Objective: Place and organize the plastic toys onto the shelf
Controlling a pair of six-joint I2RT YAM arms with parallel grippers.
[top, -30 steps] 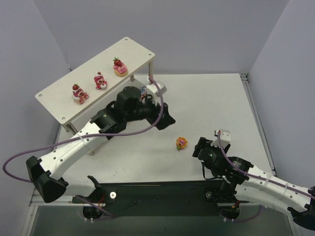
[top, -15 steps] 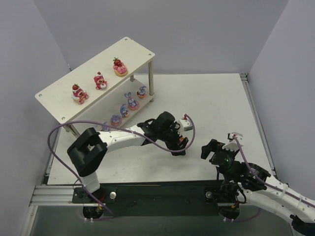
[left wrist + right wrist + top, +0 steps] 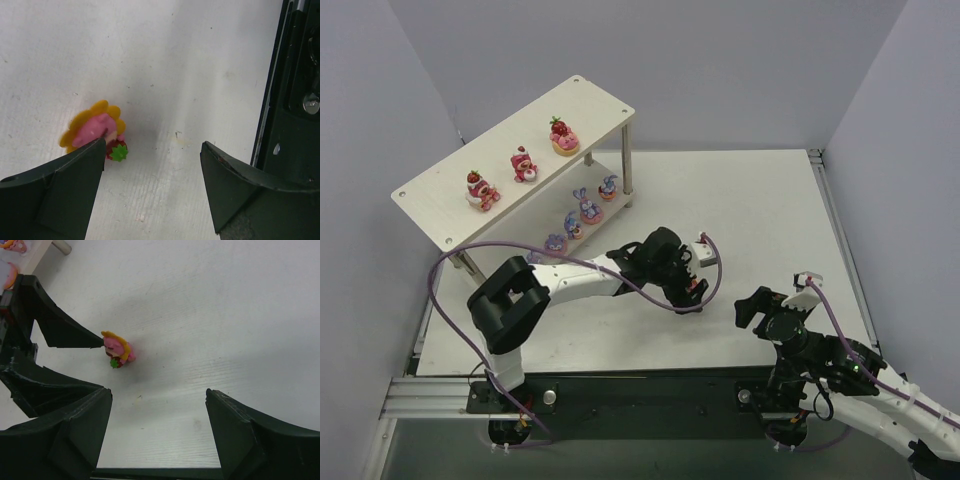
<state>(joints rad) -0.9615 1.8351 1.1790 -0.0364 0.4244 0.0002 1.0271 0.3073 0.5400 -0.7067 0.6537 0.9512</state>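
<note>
The orange-yellow flower figure (image 3: 95, 131) with a pink body lies on its side on the white table, also in the right wrist view (image 3: 118, 349). My left gripper (image 3: 152, 150) is open and low over the table; its left finger (image 3: 65, 190) sits against the figure, which lies beside that finger tip, outside the gap. In the top view the left gripper (image 3: 688, 292) covers the figure. My right gripper (image 3: 756, 306) is open and empty, to the right of it (image 3: 157, 395). The shelf (image 3: 440, 195) holds three strawberry bears (image 3: 524, 164) on top and several purple bunnies (image 3: 589, 208) below.
The black base rail (image 3: 640, 385) runs along the table's near edge and shows at the right of the left wrist view (image 3: 295, 75). A shelf leg (image 3: 62, 246) shows at the top left of the right wrist view. Grey walls surround the table.
My left arm swung from the shelf down to the flower figure and now sits low beside it. My right arm moved only a little.
</note>
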